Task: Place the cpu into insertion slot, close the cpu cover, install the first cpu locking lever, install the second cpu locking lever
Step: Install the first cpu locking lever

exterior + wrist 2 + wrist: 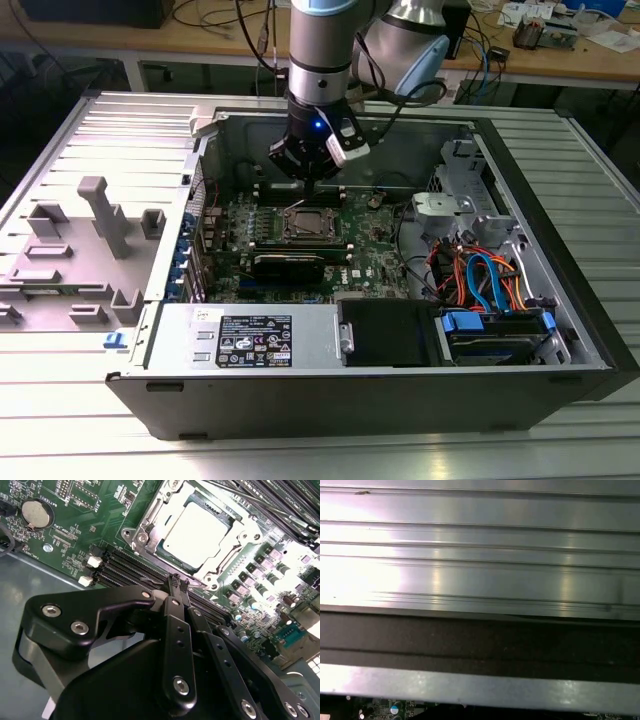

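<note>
In the second wrist view the gripper (178, 582), fingers together, has its tips at the rim of the insertion slot (132, 535). The cpu (195, 534) sits inside, under the cpu cover (239, 530). It looks light, stiff and fragile, best held by its edges. In the exterior view the gripper hangs over the middle of the motherboard (370, 250).

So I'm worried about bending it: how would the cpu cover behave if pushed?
The cpu cover looks like thin sheet metal with a large window: probably light, somewhat springy. Lying flat around the cpu, it likely won't slide sideways.
</note>
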Available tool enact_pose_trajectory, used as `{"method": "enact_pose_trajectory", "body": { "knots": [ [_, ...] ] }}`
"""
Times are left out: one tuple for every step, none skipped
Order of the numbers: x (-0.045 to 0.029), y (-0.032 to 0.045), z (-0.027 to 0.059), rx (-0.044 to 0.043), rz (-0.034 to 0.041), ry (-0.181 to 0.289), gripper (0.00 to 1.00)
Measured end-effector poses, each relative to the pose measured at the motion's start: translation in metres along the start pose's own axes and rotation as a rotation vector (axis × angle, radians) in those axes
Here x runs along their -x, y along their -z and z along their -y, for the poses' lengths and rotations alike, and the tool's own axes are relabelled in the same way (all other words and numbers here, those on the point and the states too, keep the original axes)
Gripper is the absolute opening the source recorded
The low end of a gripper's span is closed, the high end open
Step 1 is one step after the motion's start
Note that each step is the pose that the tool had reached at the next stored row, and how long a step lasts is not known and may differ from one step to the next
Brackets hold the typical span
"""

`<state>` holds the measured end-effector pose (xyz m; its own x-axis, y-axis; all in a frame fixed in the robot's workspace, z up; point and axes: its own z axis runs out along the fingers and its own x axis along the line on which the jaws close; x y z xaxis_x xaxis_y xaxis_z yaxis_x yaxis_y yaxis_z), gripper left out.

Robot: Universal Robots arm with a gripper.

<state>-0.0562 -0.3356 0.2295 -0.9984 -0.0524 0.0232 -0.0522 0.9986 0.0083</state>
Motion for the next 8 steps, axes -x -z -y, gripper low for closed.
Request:
{"method": "enact_pose_trajectory", "body": {
  "knots": [
    [0.0009,-0.0003,0.0001,-0.0001,0.0001,0.000,0.11],
    [0.0014,-0.0006,0.0001,-0.0001,0.0002,0.000,0.11],
    [0.0018,-0.0008,0.0001,0.0000,0.0002,0.000,0.11],
    [0.0024,-0.0011,0.0001,0.0000,0.0003,0.000,0.11],
    [0.0029,-0.0014,0.0001,0.0000,0.0002,0.000,0.11],
    [0.0033,-0.0016,0.0002,0.0000,0.0002,0.000,0.11],
    [0.0038,-0.0019,0.0002,0.0000,0.0002,-0.001,0.11],
    [0.0041,-0.0020,0.0002,-0.0001,0.0002,-0.001,0.11]
  ]
}}
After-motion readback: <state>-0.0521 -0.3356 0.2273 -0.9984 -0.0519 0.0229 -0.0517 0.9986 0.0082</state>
